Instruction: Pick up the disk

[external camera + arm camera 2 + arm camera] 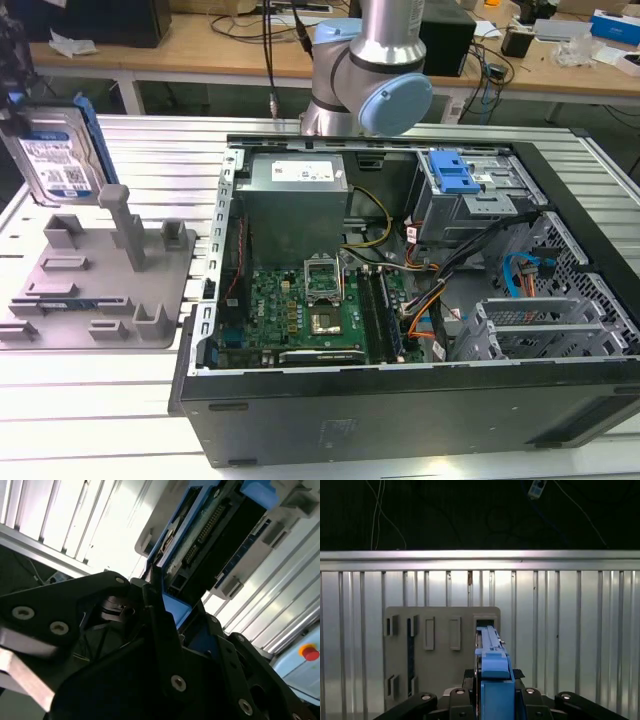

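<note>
**One disk held above the tray**

The gripper [492, 700] has its fingers [160, 625] clamped on the one disk [58, 150], lifted clear above the one grey fixture tray [95, 290]. One open computer case [420, 300] sits beside on the counter [90, 410].

Disk [58, 150] up at the exterior view's ten o'clock, above the fixture tray [100, 285]. Computer case [420, 330] at the tray's three o'clock. Arm base [365, 70] at twelve, behind the case.
</note>
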Robot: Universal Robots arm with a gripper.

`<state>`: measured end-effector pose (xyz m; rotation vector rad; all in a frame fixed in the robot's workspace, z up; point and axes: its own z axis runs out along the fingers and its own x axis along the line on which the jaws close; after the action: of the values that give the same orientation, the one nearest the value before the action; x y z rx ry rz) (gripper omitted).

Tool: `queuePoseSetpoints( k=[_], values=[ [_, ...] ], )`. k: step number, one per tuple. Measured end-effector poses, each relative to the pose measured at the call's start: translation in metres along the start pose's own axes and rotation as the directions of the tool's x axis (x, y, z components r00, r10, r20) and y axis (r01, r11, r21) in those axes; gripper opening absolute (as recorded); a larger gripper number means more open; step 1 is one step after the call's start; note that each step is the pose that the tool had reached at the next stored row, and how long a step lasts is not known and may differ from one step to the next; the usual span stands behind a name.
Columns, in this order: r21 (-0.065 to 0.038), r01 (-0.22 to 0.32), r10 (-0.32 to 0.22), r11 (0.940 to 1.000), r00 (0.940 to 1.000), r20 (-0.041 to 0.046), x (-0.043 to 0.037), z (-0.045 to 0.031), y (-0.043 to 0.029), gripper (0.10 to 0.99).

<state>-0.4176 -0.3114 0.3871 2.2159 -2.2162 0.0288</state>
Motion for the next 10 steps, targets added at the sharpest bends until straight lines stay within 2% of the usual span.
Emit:
queuePoseSetpoints(
  k=[1, 10],
  values=[
    [0.0, 0.0, 0.0, 1.0, 1.0, 0.0, 0.0002, -0.0103, -0.0001, 0.369],
    [0.0, 0.0, 0.0, 1.0, 1.0, 0.0001, 0.001, -0.0568, -0.0004, 0.369]
  ],
)
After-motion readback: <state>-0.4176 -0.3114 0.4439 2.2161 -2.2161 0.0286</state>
